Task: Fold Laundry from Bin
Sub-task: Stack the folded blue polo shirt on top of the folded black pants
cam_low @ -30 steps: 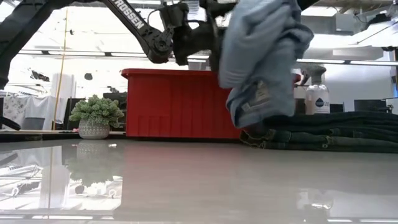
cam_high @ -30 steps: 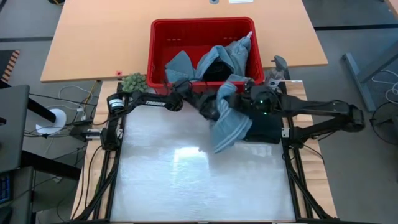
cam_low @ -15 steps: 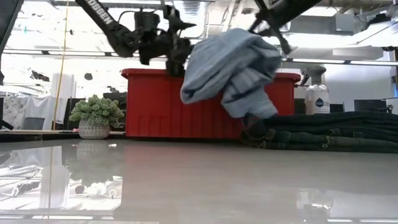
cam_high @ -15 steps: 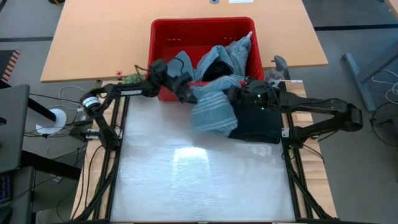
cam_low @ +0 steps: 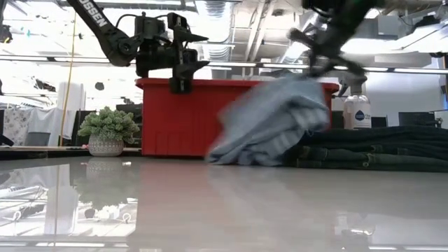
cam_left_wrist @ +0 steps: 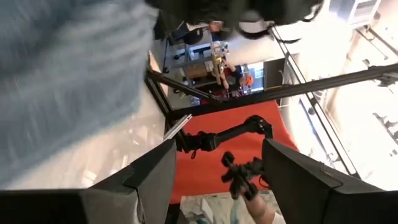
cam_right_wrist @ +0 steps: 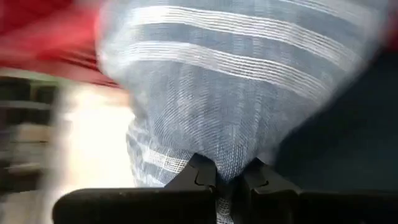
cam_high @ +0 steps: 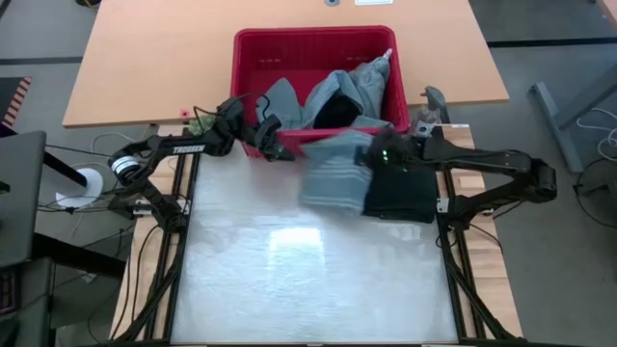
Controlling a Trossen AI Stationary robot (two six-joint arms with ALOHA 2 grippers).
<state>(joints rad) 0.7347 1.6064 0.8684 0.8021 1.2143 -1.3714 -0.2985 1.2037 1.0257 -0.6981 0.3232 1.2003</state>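
right gripper (cam_right_wrist: 227, 177): fingers pinched tight on the striped cloth (cam_high: 333, 172), a bunch of fabric squeezed between the tips; sits just in front of the bin's front wall, over the dark stack
striped cloth: blue-grey with pale stripes, hangs from the right gripper, lower end touching or just at the table (cam_high: 289, 280) in the low view; blurred, edge partly over the dark stack
left gripper (cam_high: 272, 146): fingers spread, holding nothing; in the air at the bin's front-left corner, apart from the striped cloth
bin (cam_high: 253, 37): red tub at the far side of the table, slotted walls, directly behind both grippers
laundry in bin (cam_high: 342, 92): light blue denim pieces and a dark garment heaped up, some above the rim on the right side
dark stack (cam_high: 405, 193): folded dark garments on the table's right, just in front of the bin, under the right arm; low view shows several flat layers
plant (cam_low: 106, 129): small green, in pale pot, left of the bin, below the left arm
spray bottle (cam_low: 357, 105): right of the bin, behind the dark stack
in the way: hanging striped cloth hides the bin's front wall middle in the low view; fills most of the right wrist view
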